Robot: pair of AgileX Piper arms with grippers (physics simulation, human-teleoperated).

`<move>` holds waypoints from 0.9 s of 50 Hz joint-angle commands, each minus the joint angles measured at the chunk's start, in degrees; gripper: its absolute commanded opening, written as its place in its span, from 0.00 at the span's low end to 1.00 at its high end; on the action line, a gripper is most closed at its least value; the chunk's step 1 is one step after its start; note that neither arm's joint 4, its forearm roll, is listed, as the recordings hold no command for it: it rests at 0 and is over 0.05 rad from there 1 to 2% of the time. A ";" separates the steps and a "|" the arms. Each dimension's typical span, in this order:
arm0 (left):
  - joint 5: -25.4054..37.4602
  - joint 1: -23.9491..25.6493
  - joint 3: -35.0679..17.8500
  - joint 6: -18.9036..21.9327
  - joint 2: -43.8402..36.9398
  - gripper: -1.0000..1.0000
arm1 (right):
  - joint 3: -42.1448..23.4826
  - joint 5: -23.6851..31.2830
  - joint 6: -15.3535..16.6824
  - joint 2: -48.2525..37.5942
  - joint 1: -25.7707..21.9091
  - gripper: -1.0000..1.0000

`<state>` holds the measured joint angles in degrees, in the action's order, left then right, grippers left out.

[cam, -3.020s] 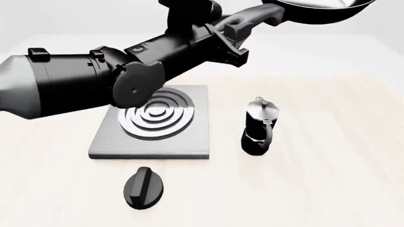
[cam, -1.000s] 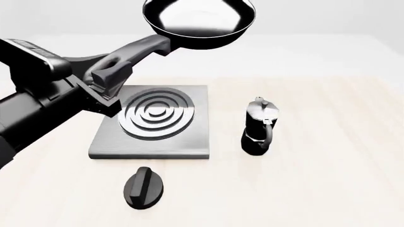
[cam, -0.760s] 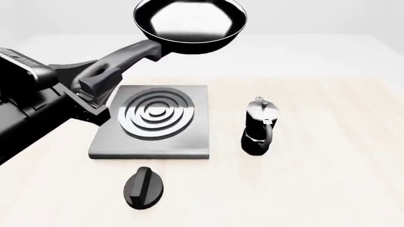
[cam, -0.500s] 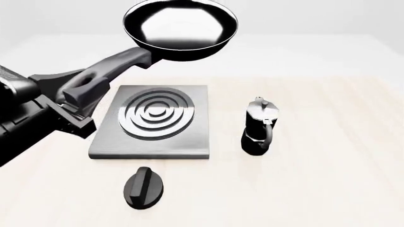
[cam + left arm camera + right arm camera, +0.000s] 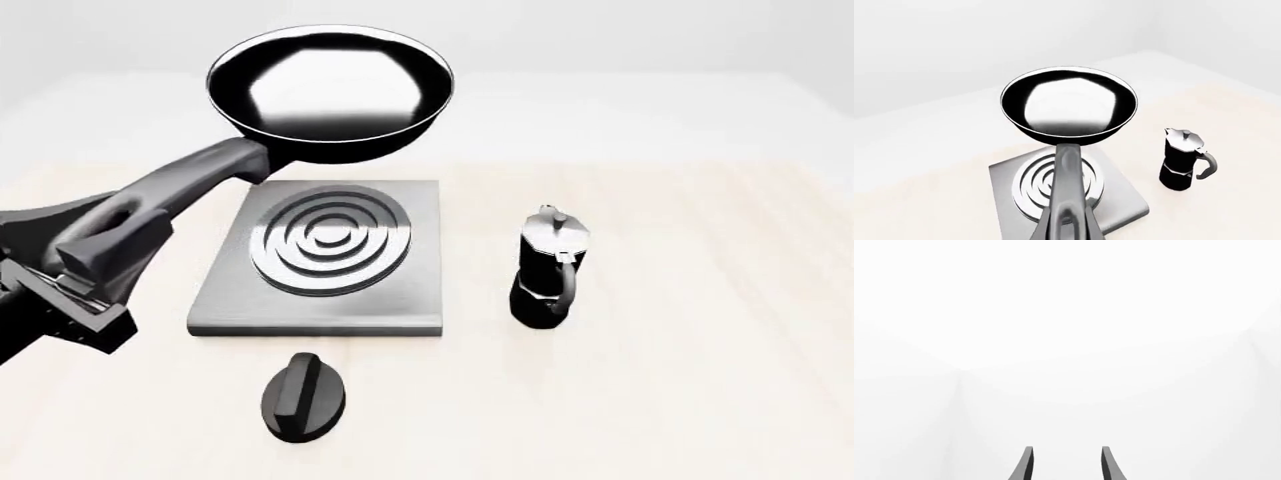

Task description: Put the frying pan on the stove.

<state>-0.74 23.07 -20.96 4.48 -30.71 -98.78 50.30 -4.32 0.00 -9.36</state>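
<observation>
The glossy black frying pan (image 5: 330,92) hangs in the air over the far left part of the stove (image 5: 400,290), a grey square plate with silver rings. The pan's long handle (image 5: 187,185) runs down and left into my left gripper (image 5: 96,262), which is shut on the handle's end. In the left wrist view the pan (image 5: 1069,104) is level above the stove (image 5: 1127,202), with the handle (image 5: 1067,185) running back toward the camera. My right gripper (image 5: 1066,462) is open and empty against blank white; it is not in the front view.
A black and silver moka pot (image 5: 547,270) stands upright to the right of the stove, and also shows in the left wrist view (image 5: 1183,160). A small black oval knob (image 5: 304,397) lies on the table in front of the stove.
My left arm has swung left and pulled back, carrying the pan from the upper right to above the stove's far left side, and a little lower. The stove, pot and knob have not moved.
</observation>
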 commanded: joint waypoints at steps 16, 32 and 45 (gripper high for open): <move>5.14 -1.68 1.95 -0.47 8.80 0.00 | 0.42 -0.12 0.93 0.00 -1.03 1.00; 5.21 -2.75 4.46 -2.62 10.81 0.00 | 1.13 -0.63 1.42 0.00 -1.40 1.00; 2.95 -2.75 5.78 -3.22 9.55 0.00 | 0.30 0.10 1.46 0.00 -1.51 1.00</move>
<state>4.08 20.42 -14.58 1.17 -21.39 -98.14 50.07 -2.99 -0.01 -10.71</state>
